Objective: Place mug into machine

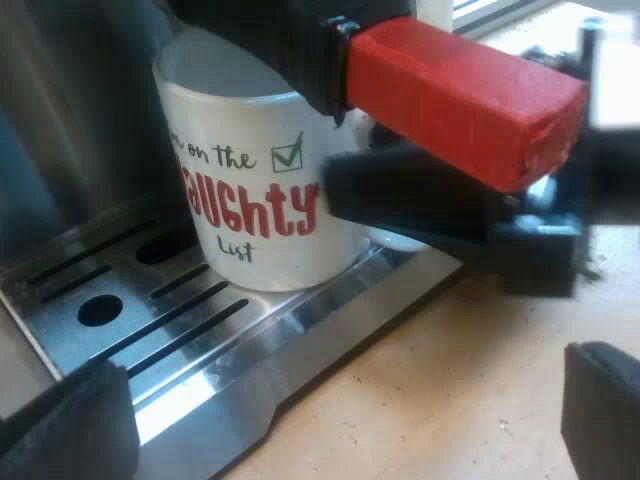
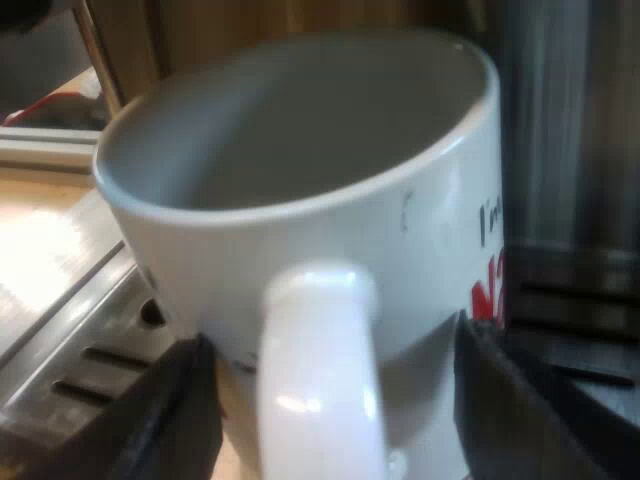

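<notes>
The left gripper (image 1: 335,425) hangs low, just off the front edge of the drip tray (image 1: 110,350). Its fingers are wide apart and hold nothing. It seems parked there to leave the machine's front free.

The mug (image 1: 250,190) stands on the slotted steel tray, close to the wall of the espresso machine (image 1: 60,130). It is white with red and black lettering, upright, with its base flat on the tray. Just above its rim juts the right arm's wrist, and its red block (image 1: 460,95) reaches out over the wooden table (image 1: 450,400). The mug is on the drip tray, where coffee would presumably fall.

The right gripper (image 2: 330,400) is open astride the ear of the mug, which is empty. One of its fingers (image 2: 180,420) lies against the lower wall on each side, and the mug's white ear (image 2: 320,370) points back between them toward the wrist. Pushing low and astride the ear probably stops the mug from turning. It also keeps the arm on the ear's side of the mug, where the left wrist view shows it reaching in.

The placing looks almost done. What remains is to push the mug further along the tray, then draw straight back. Catching the ear on the way out could drag the mug off its spot.
</notes>
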`<state>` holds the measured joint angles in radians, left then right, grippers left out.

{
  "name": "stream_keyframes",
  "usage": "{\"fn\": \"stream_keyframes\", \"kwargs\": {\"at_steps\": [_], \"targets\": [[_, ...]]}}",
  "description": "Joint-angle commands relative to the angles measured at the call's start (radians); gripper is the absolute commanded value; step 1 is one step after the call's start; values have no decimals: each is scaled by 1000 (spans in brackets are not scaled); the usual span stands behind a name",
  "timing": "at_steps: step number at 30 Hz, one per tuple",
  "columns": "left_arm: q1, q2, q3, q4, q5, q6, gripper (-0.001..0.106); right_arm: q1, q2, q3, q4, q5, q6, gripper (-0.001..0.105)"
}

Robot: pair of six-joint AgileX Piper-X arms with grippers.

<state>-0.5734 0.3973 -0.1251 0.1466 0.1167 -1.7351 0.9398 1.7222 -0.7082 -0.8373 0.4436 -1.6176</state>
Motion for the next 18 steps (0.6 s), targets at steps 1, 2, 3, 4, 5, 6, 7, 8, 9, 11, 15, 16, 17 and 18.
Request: {"fn": "stream_keyframes", "kwargs": {"at_steps": [1,2,3,4,5,6,7,8,9,11,15,16,17,18], "targets": [[-8,-3,-4,-26,-8,-18,87,-18,19,-37,15,-14,-9,54],[-8,-3,-4,-26,-8,-18,87,-19,23,-41,14,-16,-9,54],[-8,-3,-4,-26,-8,-18,87,-21,29,-52,12,-19,-9,54],[-8,-3,-4,-26,-8,-18,87,-22,32,-60,12,-24,-9,54],[-8,-3,-4,-26,-8,-18,87,-21,37,-70,12,-31,-9,54],[-8,-3,-4,-26,-8,-18,87,-21,43,-79,12,-44,-11,54],[-8,-3,-4,-26,-8,-18,87,-21,50,-92,12,-54,-20,54],[-8,-3,-4,-26,-8,-18,87,-21,56,-97,12,-60,-28,54],[-8,-3,-4,-26,-8,-18,87,-21,61,-107,12,-60,-37,54],[-8,-3,-4,-26,-8,-18,87,-26,70,-119,12,-60,-45,54],[-8,-3,-4,-26,-8,-18,87,-29,70,-121,12,-35,-45,54],[-8,-3,-4,-26,-8,-18,87,-27,66,-119,15,-34,-45,54],[-8,-3,-4,-26,-8,-18,87,-27,62,-117,17,-33,-45,54],[-8,-3,-4,-26,-8,-18,87,-27,55,-112,30,-26,-37,54]]}}
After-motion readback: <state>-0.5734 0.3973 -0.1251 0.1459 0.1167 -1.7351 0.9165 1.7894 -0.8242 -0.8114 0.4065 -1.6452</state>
